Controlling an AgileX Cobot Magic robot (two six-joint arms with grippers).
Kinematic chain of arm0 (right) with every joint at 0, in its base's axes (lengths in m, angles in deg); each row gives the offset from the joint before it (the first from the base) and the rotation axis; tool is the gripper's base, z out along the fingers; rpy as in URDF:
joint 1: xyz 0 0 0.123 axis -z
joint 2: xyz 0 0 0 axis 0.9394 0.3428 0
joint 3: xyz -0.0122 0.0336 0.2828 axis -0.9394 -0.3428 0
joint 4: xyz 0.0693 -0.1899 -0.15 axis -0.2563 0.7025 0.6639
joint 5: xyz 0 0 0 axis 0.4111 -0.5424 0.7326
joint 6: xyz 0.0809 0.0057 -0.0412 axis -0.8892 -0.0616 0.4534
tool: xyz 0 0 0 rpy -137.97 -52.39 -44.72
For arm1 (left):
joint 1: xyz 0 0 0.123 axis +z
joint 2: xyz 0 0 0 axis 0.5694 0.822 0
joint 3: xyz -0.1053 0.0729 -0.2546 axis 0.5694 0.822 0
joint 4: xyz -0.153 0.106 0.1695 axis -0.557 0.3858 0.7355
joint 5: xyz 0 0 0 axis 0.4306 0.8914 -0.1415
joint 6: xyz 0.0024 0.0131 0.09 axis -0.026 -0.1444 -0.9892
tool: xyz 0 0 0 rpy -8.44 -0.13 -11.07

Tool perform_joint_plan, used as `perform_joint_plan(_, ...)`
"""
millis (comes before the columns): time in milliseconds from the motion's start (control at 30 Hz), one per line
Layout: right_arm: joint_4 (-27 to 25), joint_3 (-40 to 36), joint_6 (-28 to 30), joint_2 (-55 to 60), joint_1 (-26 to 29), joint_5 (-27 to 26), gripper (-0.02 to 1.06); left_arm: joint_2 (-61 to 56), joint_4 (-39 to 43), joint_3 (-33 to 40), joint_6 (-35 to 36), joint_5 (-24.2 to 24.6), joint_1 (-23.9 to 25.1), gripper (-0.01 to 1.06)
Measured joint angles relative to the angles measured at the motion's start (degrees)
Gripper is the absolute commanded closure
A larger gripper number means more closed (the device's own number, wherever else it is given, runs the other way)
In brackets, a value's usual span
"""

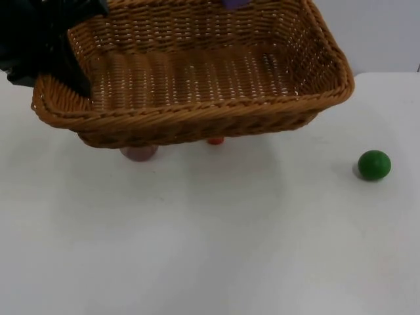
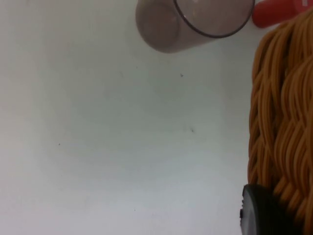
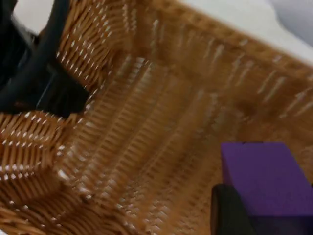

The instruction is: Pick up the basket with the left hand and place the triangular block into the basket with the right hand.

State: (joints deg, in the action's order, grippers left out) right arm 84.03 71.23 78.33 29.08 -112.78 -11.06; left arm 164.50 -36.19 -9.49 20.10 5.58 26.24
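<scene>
The left claw (image 1: 79, 82) gripped the basket (image 1: 197, 72) by its rim at one corner, one finger inside and one outside the woven wall, and held it lifted above the white surface (image 1: 210, 243), with its near wall hanging lower than the far one. In the left wrist view the outer fingertip (image 2: 266, 210) pressed against the wicker, and a clear cup (image 2: 190, 22) and a red object (image 2: 274, 12) stood on the surface beneath; the top view showed them peeking out just under the basket's near edge. The right claw (image 3: 244, 210) hung over the basket's open interior, closed on the purple block (image 3: 264, 178), which sat above the woven floor and near one side wall. At the top view's upper edge a bit of purple (image 1: 234, 3) showed above the far rim. A green ball (image 1: 374, 165) lay well apart to the right, untouched. The step in hand seemed to be the release of the block into the basket. To do it well, the right claw would likely have needed to lower closer to the floor of the basket before opening, since a drop from height could bounce the block out over the low near wall. Moving it toward the middle, away from the side wall, looked safer. The left claw's one-corner hold left the basket free to sag or swing, so it should have kept firm and level during the drop.
</scene>
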Motion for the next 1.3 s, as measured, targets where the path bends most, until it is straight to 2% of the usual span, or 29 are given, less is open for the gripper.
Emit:
perform_joint_plan(133,0.61,-5.5,-2.51,-0.21,-0.08,-4.31,1.04,0.0,0.0,0.0,0.0,0.0,0.0,1.05)
perform_joint_plan(267,5.95,-11.29,-7.65,-0.21,-0.08,-9.3,1.04,0.0,0.0,0.0,0.0,0.0,0.0,1.05)
perform_joint_plan(433,10.45,-12.54,-11.99,-0.1,-0.08,-13.41,1.04,0.0,0.0,0.0,0.0,0.36,0.0,1.05)
perform_joint_plan(1300,11.89,-12.91,-14.14,4.76,-0.08,-12.4,1.04,0.0,-0.42,0.0,0.0,3.3,0.0,1.05)
